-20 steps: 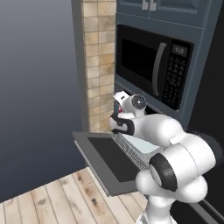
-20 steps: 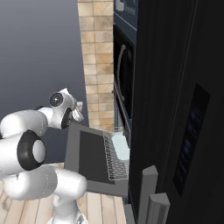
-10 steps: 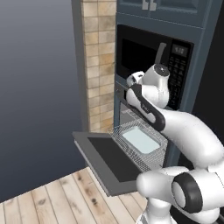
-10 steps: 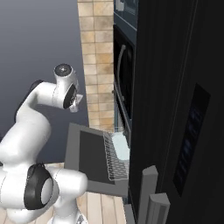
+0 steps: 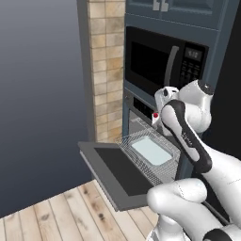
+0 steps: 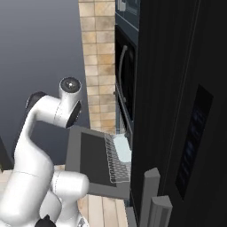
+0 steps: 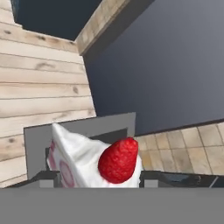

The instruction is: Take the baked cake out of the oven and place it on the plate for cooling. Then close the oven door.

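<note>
Showing the baked cake (image 7: 94, 159) close to the hand camera: a white wedge with pink filling on its cut side and a red strawberry on top, sitting between the two dark fingertips of the gripper (image 7: 98, 179), whose jaws are clenched on it. In the left base view only a small red dot of the cake (image 5: 155, 115) peeks out beside the white hand, raised in front of the oven (image 5: 136, 110) and above the pulled-out wire rack (image 5: 150, 157). On that rack lies a pale rectangular tray (image 5: 151, 150) (also visible as a light patch on the rack in the right base view (image 6: 122, 148)). The oven door (image 5: 120, 174) hangs fully lowered, a flat grey panel with a dark glass window, projecting over the wooden floor (image 5: 61, 212). Above the oven sits the black microwave (image 5: 162, 63) with a vertical handle and keypad. A column of tan brick (image 5: 106, 61) borders the cabinet on the left, against a plain grey wall (image 5: 40, 94). In the right base view a tall black refrigerator front (image 6: 177, 102) fills the right half.
</note>
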### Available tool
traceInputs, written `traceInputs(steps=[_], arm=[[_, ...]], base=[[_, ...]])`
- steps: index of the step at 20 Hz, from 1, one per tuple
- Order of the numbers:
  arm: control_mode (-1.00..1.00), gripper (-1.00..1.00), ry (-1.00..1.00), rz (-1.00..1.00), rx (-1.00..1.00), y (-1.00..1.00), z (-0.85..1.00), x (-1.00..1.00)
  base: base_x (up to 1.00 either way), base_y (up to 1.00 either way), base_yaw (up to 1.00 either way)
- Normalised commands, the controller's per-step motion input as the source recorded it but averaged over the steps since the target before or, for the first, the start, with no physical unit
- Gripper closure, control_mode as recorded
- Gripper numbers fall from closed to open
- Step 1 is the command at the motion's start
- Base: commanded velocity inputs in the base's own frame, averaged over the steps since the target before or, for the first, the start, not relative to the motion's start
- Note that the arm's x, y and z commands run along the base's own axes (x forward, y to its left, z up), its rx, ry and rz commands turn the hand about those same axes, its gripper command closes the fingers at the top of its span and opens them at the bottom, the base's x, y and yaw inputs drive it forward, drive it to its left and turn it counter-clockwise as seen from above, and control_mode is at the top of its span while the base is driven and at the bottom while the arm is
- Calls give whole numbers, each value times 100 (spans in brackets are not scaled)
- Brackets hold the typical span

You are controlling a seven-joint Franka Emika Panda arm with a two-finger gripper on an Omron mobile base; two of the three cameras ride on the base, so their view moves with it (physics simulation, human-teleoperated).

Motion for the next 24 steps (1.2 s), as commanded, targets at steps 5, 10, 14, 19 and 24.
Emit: traceInputs(steps=[5,10,14,19,24], arm=[[-100,100,-2,-18,32,-16,-2,-43],[-100,100,-4,-11,30,-8,0,-12],[-100,100,-15,-8,16,0,0,-14],[-100,100,-10,-3,9,0,0,-3],[-100,100,-6,0,7,0,0,0]], base=[[0,0,0],[0,0,0],[0,0,0],[0,0,0],[0,0,0]])
